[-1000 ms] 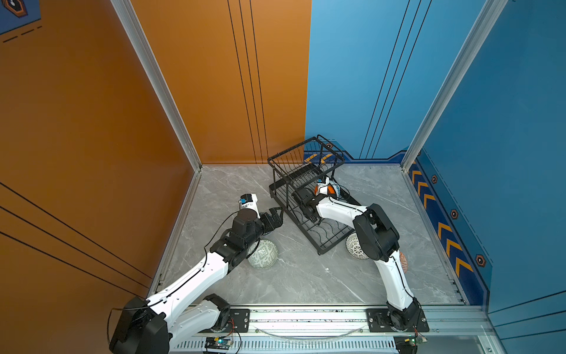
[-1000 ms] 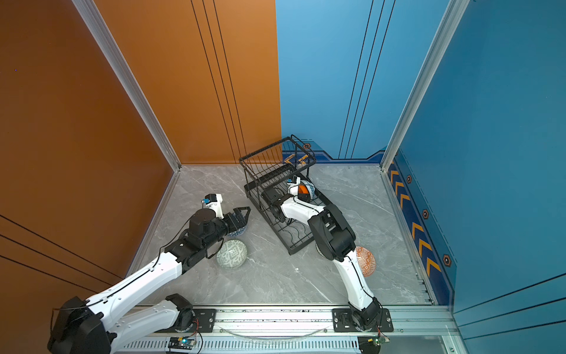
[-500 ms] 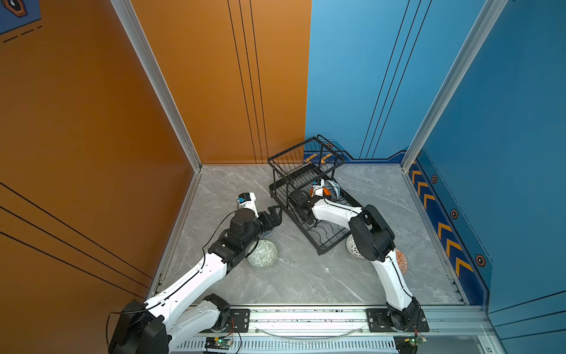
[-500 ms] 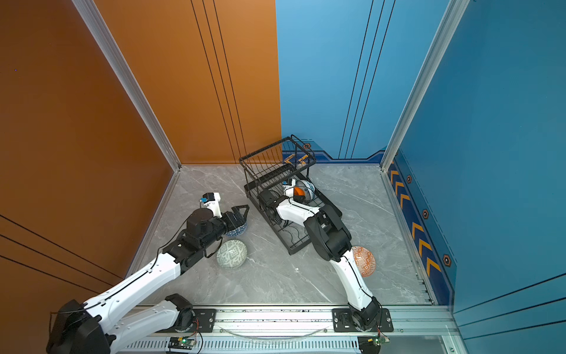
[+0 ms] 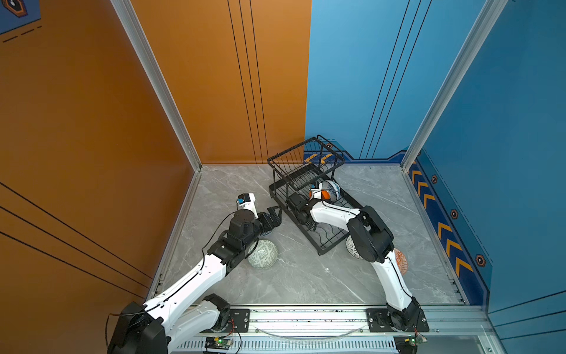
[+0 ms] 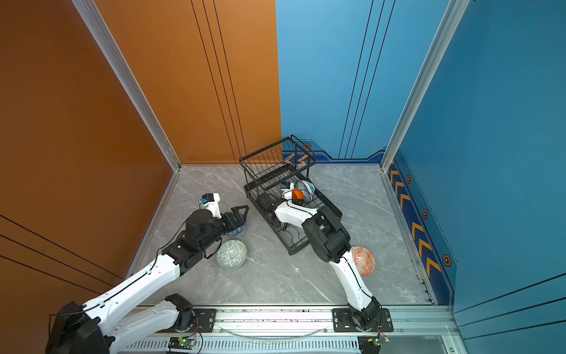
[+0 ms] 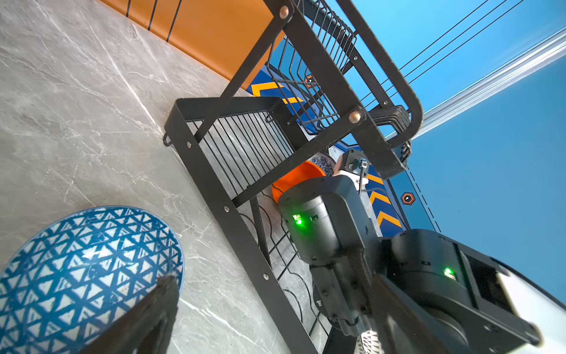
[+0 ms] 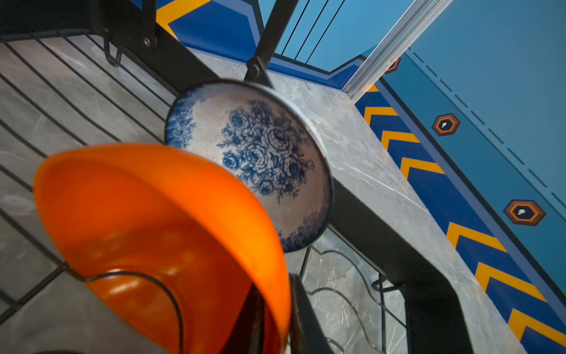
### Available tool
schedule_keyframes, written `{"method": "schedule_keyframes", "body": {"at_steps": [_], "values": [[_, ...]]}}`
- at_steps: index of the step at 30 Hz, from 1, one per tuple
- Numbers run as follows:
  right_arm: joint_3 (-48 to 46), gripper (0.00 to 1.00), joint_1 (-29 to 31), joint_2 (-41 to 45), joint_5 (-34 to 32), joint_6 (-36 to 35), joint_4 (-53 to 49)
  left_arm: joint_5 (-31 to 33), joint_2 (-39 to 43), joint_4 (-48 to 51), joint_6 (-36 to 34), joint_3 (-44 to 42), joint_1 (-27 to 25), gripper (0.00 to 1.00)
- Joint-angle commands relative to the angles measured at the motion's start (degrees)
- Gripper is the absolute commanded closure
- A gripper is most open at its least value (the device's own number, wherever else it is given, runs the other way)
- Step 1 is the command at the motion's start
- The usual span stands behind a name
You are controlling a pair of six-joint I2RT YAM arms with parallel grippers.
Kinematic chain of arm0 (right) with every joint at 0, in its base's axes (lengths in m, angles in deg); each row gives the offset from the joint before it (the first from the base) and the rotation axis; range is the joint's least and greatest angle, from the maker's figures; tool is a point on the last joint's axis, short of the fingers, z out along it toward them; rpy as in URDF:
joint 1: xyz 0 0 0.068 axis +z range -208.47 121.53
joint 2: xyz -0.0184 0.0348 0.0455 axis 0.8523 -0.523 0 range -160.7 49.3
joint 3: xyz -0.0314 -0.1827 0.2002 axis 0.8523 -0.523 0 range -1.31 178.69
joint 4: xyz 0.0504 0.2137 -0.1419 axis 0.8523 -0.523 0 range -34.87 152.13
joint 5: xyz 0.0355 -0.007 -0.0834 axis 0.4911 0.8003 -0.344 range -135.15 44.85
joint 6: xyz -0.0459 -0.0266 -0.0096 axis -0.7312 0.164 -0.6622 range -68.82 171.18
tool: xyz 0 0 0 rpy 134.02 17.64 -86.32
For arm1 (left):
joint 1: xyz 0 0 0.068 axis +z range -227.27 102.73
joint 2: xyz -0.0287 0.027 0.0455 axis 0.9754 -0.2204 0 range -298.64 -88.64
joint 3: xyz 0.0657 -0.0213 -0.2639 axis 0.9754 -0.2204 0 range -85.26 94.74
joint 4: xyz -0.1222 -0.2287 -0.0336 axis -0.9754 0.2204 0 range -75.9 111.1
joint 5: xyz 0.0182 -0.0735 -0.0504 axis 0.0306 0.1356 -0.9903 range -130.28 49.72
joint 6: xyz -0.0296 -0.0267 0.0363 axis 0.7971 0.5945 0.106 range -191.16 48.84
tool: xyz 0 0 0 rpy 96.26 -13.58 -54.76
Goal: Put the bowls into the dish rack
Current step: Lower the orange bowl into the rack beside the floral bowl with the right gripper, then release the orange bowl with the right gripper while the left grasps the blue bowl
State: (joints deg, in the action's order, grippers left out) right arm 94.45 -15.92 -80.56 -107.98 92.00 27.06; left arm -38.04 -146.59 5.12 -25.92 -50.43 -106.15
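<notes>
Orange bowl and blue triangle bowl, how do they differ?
The orange bowl is plain; the blue triangle bowl is patterned. The orange bowl stands tilted in the dish rack; the blue triangle bowl sits on the marble tabletop beside it. The right gripper straddles the orange bowl's rim; the open left gripper hovers by the blue triangle bowl. Both are small round bowls.

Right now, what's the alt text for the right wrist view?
An orange bowl stands on edge in the dish rack's wavy wires, its rim between the right pincer's two fingers. A white-blue floral bowl leans just behind it.
</notes>
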Motion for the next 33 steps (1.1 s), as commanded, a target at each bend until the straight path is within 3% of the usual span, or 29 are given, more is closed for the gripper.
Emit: {"method": "schedule_keyframes", "body": {"at_steps": [1, 7, 14, 24, 33], "values": [[-1.0, 0.80, 0.3, 2.6, 2.0, 0.1, -2.6, -0.6, 1.0, -0.1, -0.8, -0.7, 0.1, 0.02], [-3.0, 0.79, 0.2, 5.3, 2.3, -0.5, -1.3, -0.3, 0.9, 0.0, -0.7, -0.6, -0.2, 0.02], [-7.7, 0.67, 0.4, 10.3, 3.9, -1.6, 1.9, 0.6, 0.6, 1.0, -0.9, 0.1, -0.7, 0.02], [-19.1, 0.31, 0.8, 20.1, 8.0, -4.1, 10.6, 2.2, 0.3, 6.1, -0.9, 1.8, 0.5, 0.02], [-27.7, 0.07, 0.6, 29.6, 13.3, -6.3, 16.2, 3.1, 1.0, 13.3, -1.5, 3.0, 3.7, 0.02]]}}
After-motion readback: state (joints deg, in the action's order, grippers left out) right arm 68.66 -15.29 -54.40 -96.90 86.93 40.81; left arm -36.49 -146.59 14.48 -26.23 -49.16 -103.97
